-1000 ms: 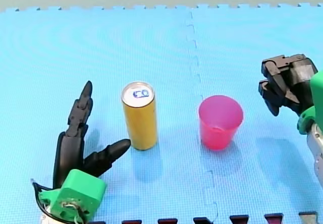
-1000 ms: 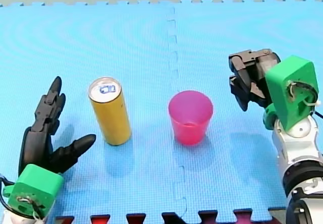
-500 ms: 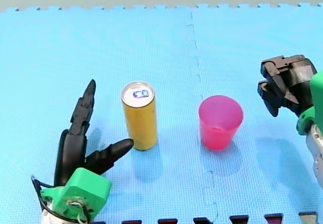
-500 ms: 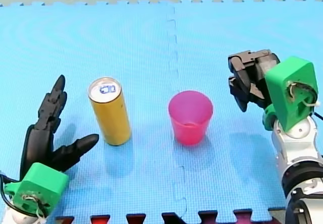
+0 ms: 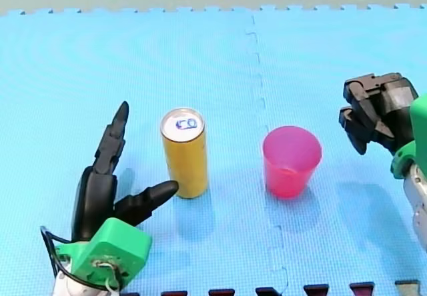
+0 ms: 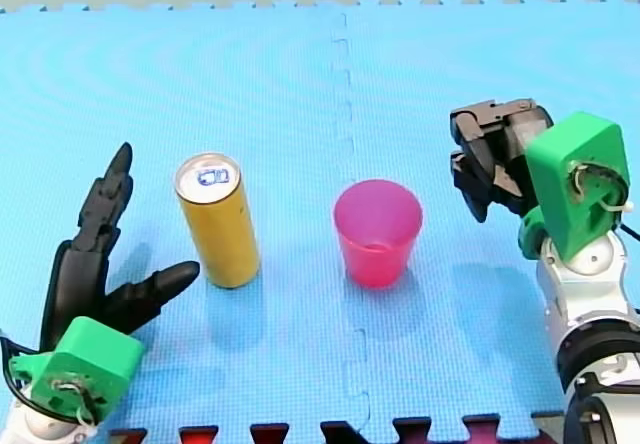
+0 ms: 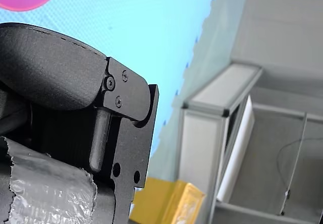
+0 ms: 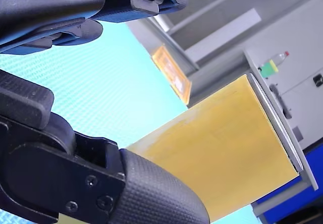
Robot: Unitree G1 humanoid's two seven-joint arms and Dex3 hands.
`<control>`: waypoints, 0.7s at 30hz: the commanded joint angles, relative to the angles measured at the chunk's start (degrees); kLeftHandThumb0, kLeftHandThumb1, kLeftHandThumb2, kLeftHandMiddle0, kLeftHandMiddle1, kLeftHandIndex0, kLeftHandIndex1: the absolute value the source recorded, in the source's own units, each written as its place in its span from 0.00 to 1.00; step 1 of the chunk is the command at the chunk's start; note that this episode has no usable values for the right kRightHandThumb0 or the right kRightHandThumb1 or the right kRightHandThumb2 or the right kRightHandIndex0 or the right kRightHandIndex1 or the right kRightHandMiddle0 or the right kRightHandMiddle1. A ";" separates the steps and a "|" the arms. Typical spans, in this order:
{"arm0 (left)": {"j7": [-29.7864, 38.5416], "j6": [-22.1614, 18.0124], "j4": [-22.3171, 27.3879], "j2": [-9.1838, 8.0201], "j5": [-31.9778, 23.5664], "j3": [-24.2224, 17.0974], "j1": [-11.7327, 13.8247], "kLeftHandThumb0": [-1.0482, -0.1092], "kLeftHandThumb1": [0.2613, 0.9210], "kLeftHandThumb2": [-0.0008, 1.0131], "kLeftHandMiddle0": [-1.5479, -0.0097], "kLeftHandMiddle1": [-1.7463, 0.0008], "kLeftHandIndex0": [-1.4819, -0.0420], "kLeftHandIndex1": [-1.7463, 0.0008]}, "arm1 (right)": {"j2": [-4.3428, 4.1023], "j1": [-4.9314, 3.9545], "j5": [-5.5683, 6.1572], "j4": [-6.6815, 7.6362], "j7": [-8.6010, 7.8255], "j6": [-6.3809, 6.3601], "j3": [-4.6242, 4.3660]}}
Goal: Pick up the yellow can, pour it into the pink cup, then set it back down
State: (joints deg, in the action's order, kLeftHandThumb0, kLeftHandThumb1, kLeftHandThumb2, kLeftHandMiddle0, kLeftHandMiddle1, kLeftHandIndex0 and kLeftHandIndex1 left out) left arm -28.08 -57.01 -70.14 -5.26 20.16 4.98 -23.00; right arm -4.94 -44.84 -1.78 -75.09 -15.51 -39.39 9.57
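From the head views, the yellow can (image 5: 183,153) stands upright on the blue foam mat (image 5: 220,56), left of the mat's seam. The pink cup (image 5: 291,161) stands upright to the can's right, just across the seam and well apart from the can. The left hand (image 5: 110,183) hovers above the mat on the can's left side, fingers uncurled and gripping nothing. Its thumb (image 5: 148,197) reaches toward the can and ends just beside it; whether it touches cannot be told. The right hand (image 5: 370,113) hangs to the right of the cup, apart from it, its fingers curled in around nothing.

In the first wrist view, a black finger (image 7: 60,67) fills one side, with grey tape (image 7: 45,183) wrapped below it. A slice of the pink cup's rim shows at a corner, the mat runs past, and a grey shelf unit (image 7: 217,148) stands beyond with a yellow box (image 7: 166,204) beside it.

The second wrist view shows the left hand close up. The can's yellow wall lies between the rounded thumb in front and the other fingers (image 8: 60,2) beyond, with mat visible between those fingers and the can.
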 commanded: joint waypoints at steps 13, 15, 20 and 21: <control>-0.86 0.23 -0.01 -0.19 0.33 0.77 -0.59 0.00 1.00 0.03 0.83 1.00 0.92 1.00 | -0.24 -0.34 0.19 -0.12 -0.21 -0.12 0.27; -0.18 0.25 -0.03 -0.04 -0.07 0.68 -0.64 0.00 1.00 0.03 0.83 1.00 0.92 1.00 | -0.27 -0.40 0.25 -0.14 -0.35 -0.07 0.37; 7.26 -0.30 -0.03 1.81 -6.06 -2.05 -0.45 0.00 1.00 0.04 0.81 0.99 0.92 1.00 | -0.27 -0.49 0.32 -0.14 -0.69 -0.03 0.55; 8.32 -0.07 0.08 2.12 -6.96 -2.49 -0.43 0.00 1.00 0.04 0.80 0.98 0.91 0.99 | -0.30 -0.49 0.34 -0.13 -0.77 -0.04 0.58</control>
State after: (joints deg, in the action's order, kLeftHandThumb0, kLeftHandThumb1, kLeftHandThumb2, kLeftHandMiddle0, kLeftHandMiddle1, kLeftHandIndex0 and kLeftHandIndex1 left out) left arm -20.58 -57.15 -70.16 -3.39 14.16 3.19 -23.40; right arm -5.03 -45.06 -1.65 -75.20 -16.23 -39.38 10.03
